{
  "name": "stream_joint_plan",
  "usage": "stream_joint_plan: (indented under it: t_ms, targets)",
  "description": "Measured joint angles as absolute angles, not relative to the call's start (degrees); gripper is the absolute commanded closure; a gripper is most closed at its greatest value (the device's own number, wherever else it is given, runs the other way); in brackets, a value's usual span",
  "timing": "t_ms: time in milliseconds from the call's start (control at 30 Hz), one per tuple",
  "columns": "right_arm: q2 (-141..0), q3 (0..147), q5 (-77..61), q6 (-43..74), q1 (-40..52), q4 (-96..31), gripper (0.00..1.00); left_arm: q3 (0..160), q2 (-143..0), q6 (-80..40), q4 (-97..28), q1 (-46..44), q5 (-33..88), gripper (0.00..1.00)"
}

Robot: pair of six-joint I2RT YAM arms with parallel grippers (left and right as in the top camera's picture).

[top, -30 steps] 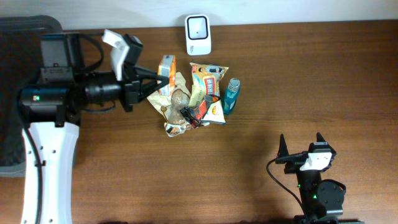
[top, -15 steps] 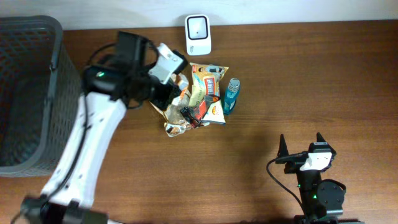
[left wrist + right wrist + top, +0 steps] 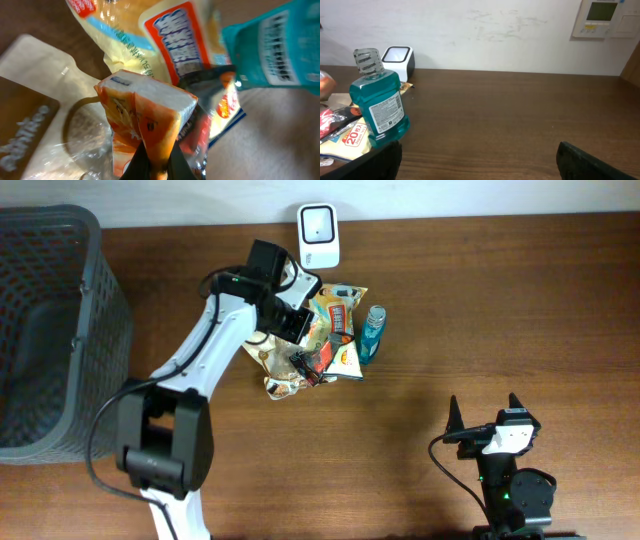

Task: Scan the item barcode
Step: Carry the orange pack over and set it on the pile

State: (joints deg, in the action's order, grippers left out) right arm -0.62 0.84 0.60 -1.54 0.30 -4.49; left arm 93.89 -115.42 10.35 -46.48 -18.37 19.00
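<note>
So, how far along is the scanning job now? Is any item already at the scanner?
Done: the left gripper is shut on the orange carton, among the snack bags. In hand: holding that carton; I cannot see its barcode. Left: lowering it over the snack bags, not at the white scanner. The right gripper is open and holds nothing.

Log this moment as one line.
left gripper: shut on orange carton, above snack packets | right gripper: open, empty | scanner: at table's back edge, scan not yet done
</note>
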Motion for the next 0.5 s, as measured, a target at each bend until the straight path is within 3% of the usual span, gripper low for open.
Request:
stream_joint_plan:
  t_ms: [133, 200, 233, 500]
  targets:
    - [-0.64, 0.84, 0.6, -1.56, 0.3, -4.49, 0.02, 93.82, -118.48, 5.61, -44.86, -18.37, 18.98, 0.98]
    - [-0.62, 0.84, 0.6, -1.56, 0.3, -4.49, 0.01, 93.69, -118.76, 4.32, -44.27, -18.37, 18.63, 0.27]
    - [-0.62, 0.84, 0.6, -1.56, 0.3, -4.49, 0.02, 93.67, -118.76, 3.86, -43.88, -18.37, 18.52, 0.01]
    - [-0.62, 0.84, 0.6, -1.58, 0.3, -4.49, 0.02, 93.8, -118.76, 2.48, -43.11, -18.35, 18.83, 0.01]
